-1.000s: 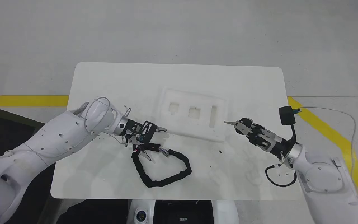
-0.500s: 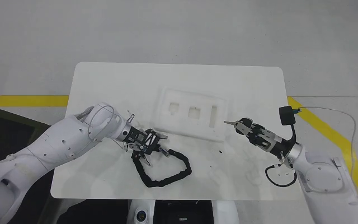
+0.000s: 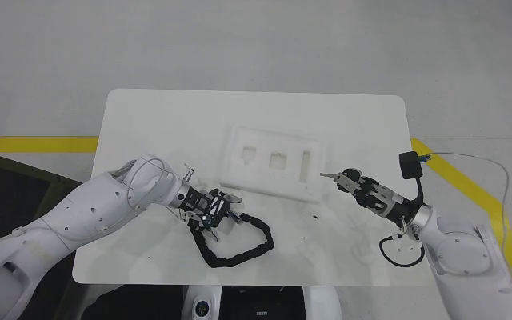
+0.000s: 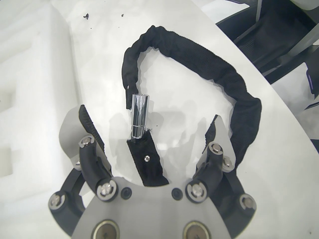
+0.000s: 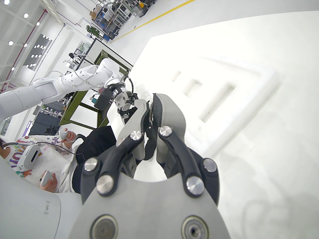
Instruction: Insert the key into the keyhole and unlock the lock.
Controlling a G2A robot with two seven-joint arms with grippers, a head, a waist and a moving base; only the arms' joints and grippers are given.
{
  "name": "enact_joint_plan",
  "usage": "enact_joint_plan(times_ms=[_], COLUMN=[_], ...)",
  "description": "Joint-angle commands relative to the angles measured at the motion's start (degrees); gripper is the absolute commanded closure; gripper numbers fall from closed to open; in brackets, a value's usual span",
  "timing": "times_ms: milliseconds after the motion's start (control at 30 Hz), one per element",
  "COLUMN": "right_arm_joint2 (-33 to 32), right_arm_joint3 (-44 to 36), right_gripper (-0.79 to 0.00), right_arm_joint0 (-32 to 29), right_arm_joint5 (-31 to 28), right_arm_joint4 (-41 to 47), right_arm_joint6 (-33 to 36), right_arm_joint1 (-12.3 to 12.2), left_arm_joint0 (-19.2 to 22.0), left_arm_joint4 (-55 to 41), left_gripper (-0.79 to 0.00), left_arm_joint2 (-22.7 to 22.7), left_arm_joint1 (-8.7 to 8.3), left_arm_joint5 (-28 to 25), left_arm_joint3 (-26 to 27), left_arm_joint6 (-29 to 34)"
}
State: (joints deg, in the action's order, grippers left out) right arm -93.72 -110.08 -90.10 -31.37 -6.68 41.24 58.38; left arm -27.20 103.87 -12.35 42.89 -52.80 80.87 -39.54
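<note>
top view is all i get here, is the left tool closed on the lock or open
observer: Open. The left tool has one finger on each side of the chrome lock cylinder, touching neither.
operator: ok and has the right tool really got the key
observer: Yes. The right tool is shut on the key, pinching its dark head.

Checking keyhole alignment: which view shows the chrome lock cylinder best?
Left wrist view: the chrome lock cylinder lies close up between the open left gripper's fingers. The top view has it tiny by that gripper; the right wrist view, too distant to tell.
</note>
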Motion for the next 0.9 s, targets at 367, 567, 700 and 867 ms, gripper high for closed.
enact_joint_plan(times_ms=[367, 567, 700, 867], right_arm_joint2=[0.0, 0.0, 0.0, 0.0], right_arm_joint3=[0.0, 0.0, 0.0, 0.0], right_gripper=[0.0, 0.0, 0.0, 0.0], right_arm_joint0=[0.0, 0.0, 0.0, 0.0], right_arm_joint5=[0.0, 0.0, 0.0, 0.0], right_arm_joint4=[0.0, 0.0, 0.0, 0.0], right_arm_joint6=[0.0, 0.0, 0.0, 0.0], right_arm_joint1=[0.0, 0.0, 0.0, 0.0], left_arm_joint0=[-1.6, -1.9, -2.1, -2.3], left_arm_joint4=[-0.1, 0.3, 0.4, 0.8], left_gripper=[-0.606, -0.548, -0.474, -0.366], left_arm_joint2=[-1.8, -2.4, -2.8, -3.1], left_arm_joint1=[0.82, 1.49, 2.0, 2.62], left_arm_joint5=[0.1, -0.1, -0.3, -0.5], left_arm_joint3=[-1.2, -1.7, -2.2, -2.9], left_arm_joint6=[1.4, 1.9, 1.8, 1.6])
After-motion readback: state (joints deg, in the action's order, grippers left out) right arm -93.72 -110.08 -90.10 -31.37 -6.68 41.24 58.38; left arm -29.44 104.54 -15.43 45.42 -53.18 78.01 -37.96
